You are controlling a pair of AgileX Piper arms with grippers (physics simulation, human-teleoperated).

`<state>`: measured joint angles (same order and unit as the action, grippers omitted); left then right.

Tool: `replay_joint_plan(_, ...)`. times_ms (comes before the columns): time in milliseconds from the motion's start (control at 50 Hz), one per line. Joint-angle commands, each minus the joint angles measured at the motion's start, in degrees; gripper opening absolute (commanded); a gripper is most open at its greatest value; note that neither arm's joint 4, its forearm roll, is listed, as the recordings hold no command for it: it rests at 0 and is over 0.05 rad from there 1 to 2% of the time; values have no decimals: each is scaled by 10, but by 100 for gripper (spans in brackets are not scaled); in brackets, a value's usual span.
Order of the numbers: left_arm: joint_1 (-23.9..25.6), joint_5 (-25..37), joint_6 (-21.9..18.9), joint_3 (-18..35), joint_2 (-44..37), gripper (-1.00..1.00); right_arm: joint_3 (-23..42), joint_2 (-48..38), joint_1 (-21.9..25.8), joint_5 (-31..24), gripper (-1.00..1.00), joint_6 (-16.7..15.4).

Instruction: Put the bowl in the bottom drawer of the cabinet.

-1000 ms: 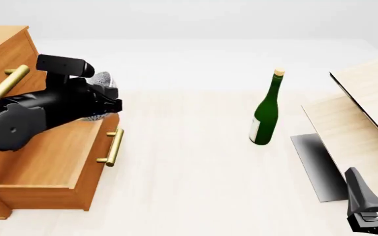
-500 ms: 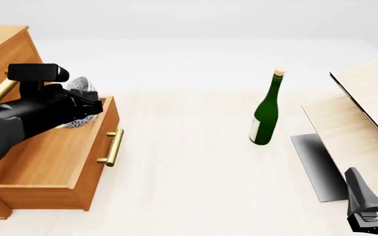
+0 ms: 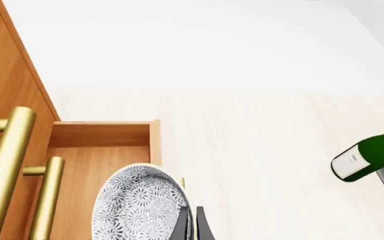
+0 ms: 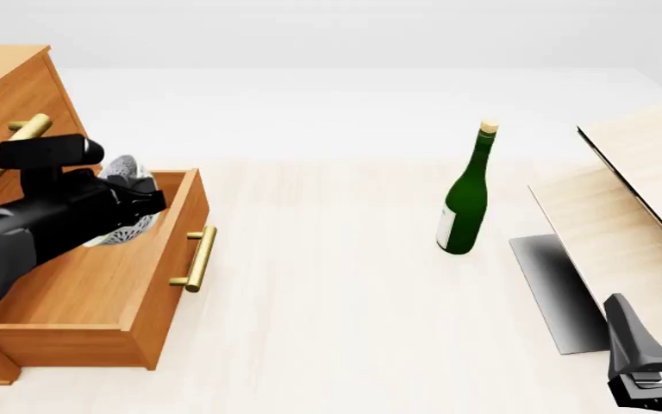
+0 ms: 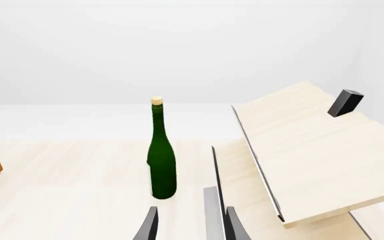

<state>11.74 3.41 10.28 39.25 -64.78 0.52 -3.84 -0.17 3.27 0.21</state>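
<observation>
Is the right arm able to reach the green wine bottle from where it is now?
Probably yes: the right gripper points toward the wine bottle, open, with the dark metal plate and the edge of the pale boards between them.

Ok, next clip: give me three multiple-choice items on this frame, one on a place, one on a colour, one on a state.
1. Where is the bowl?
A. beside the wine bottle
B. over the open bottom drawer
C. on the pale boards

2. What colour is the wine bottle?
A. green
B. brown
C. blue

3. What state is the left gripper in?
A. open, holding nothing
B. shut on the bowl
C. out of view

Key: 1 B, the bowl hangs above the drawer's inside; 2 A, green glass with a pale cork; 3 B, the left wrist view shows fingers pinching the rim.
</observation>
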Motion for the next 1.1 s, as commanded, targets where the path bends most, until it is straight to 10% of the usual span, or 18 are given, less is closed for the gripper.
replay_joint_plan(20, -14, -14, 5, -7, -7, -100, 0, 0, 0, 0, 100, 0)
replay_joint_plan(1100, -48, -25, 21, -9, -46, -100, 0, 0, 0, 0, 100, 0)
